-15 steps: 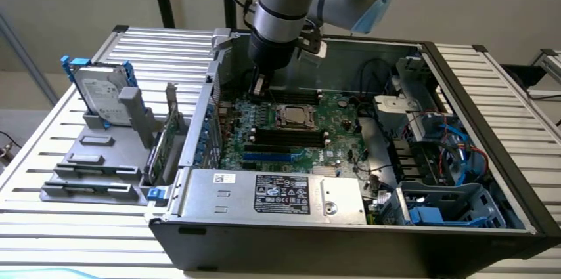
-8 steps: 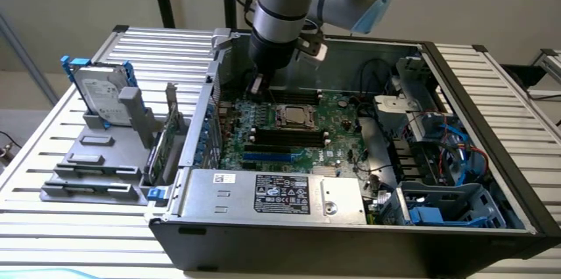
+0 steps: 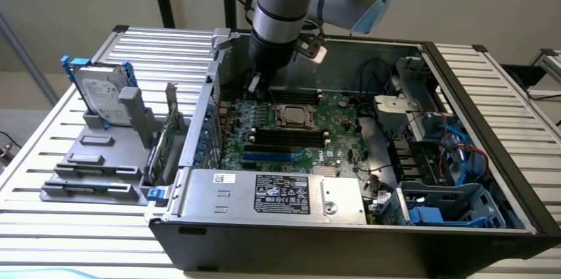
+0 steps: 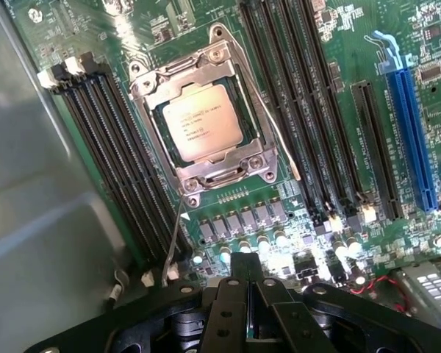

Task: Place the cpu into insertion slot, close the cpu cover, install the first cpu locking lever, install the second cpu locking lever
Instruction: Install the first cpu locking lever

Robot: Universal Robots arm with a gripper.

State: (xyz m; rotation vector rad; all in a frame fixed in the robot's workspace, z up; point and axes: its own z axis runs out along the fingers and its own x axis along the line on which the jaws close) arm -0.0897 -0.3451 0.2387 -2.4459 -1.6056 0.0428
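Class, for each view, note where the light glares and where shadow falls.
Wrist view: glare whitens the capacitors below the cpu cover, and the cpu gleams pale; the metal side wall looks dull grey. Exterior view: the slatted table is brightly and evenly lit, while the inside of the computer case is shadowed.

It looked like a robotics lab or workshop: a robot arm hung over an open computer case on a slatted metal table, its circuit board and cpu exposed, beside a loose hard drive propped in grey holders.
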